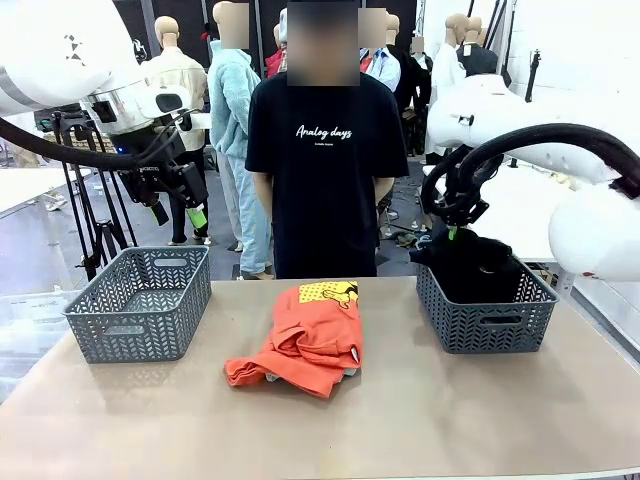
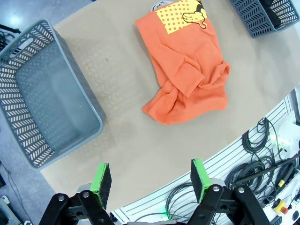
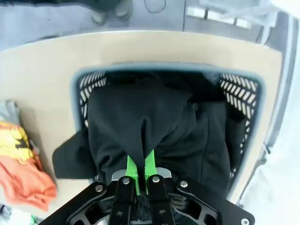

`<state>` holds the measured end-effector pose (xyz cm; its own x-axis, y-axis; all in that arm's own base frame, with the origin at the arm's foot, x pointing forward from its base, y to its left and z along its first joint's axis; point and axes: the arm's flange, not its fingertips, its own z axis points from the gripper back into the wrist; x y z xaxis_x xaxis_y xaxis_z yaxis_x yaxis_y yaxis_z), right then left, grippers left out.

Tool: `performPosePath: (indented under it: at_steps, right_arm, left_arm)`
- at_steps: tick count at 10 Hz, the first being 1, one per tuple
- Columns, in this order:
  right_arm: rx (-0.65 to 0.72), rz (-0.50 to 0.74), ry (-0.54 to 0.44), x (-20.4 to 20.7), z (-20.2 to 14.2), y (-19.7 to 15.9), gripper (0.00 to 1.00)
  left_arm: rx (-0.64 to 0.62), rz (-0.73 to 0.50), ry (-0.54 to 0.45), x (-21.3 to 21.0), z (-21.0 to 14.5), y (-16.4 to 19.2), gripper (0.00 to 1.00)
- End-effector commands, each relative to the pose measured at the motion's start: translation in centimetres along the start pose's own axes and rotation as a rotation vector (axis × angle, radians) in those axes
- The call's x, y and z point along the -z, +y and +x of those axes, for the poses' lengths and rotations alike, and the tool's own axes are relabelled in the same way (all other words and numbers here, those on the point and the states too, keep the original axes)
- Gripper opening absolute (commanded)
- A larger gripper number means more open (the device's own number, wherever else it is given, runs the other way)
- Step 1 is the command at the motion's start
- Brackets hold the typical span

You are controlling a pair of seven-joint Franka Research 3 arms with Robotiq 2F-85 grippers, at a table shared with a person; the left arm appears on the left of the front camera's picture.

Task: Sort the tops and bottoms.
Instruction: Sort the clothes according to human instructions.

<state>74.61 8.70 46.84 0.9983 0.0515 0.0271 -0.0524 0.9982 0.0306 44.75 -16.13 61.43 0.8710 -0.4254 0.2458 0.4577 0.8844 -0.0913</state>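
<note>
My right tool [image 3: 140, 169]: clamped on the black bottoms [image 3: 159, 126], which hang into the basket [image 3: 239, 89] by the worktop's [image 1: 450, 410] right edge. My left tool [image 2: 152, 180]: open, empty, raised near the left edge. Orange T-shirt [image 1: 310, 335]: crumpled mid-worktop.

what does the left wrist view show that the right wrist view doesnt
Left wrist view: the left gripper, jaws open, and the left grey basket. Right wrist view: the right gripper, jaws shut on a fold of the black bottoms. Both: the orange T-shirt, the right grey basket and the table.
</note>
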Motion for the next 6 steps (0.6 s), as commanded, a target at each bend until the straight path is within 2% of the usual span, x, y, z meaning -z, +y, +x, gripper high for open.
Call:
performPosePath:
  at_steps: [1,3,6]
  right_arm:
    - [0.029,-0.026,-0.031,1.63,-1.84,-0.94,0.0]
    - [0.036,-0.017,-0.018,2.26,-2.21,-1.31,0.0]
    - [0.05,0.043,0.076,2.5,-2.75,-1.25,0.0]
  left_arm:
    - [0.001,0.007,0.0,-0.11,-0.14,0.13,0.88]
    - [0.001,0.007,0.0,-0.11,-0.14,0.13,0.88]
    - [0.001,0.007,0.0,-0.11,-0.14,0.13,0.88]
